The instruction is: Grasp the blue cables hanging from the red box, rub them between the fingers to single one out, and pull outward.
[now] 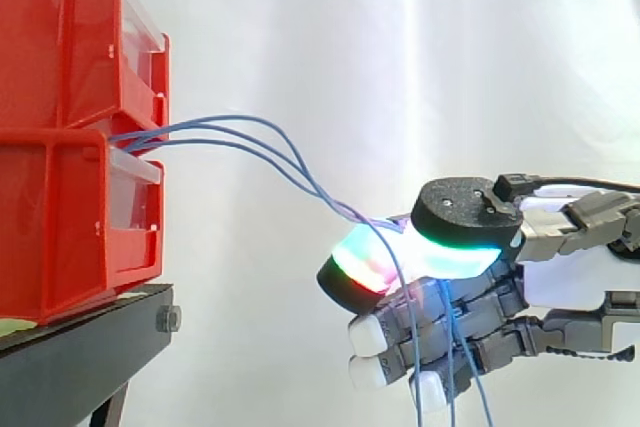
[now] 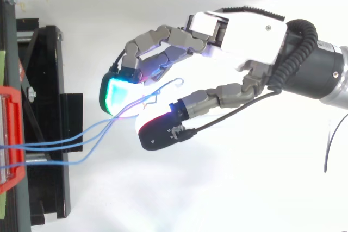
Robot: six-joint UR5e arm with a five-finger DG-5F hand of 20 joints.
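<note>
Three thin blue cables [image 1: 250,142] come out of the gap between two stacked red boxes [image 1: 70,137] at the left and slope down to the right. They bunch together and pass between the glowing pads of my hand [image 1: 480,287], a red-green pad [image 1: 355,267] and a cyan-green one [image 1: 455,247]. The hand is shut on them, pinching them between thumb and finger. Below the pinch the cables [image 1: 455,367] hang down past the other curled fingers. In the top view the cables [image 2: 65,145] run from the red box [image 2: 11,134] to the pinch at the hand [image 2: 239,31].
The red boxes rest on a black stand [image 1: 90,347] at the lower left. A white curtain [image 1: 400,67] forms the background. Open space lies to the right of the boxes, around the hand.
</note>
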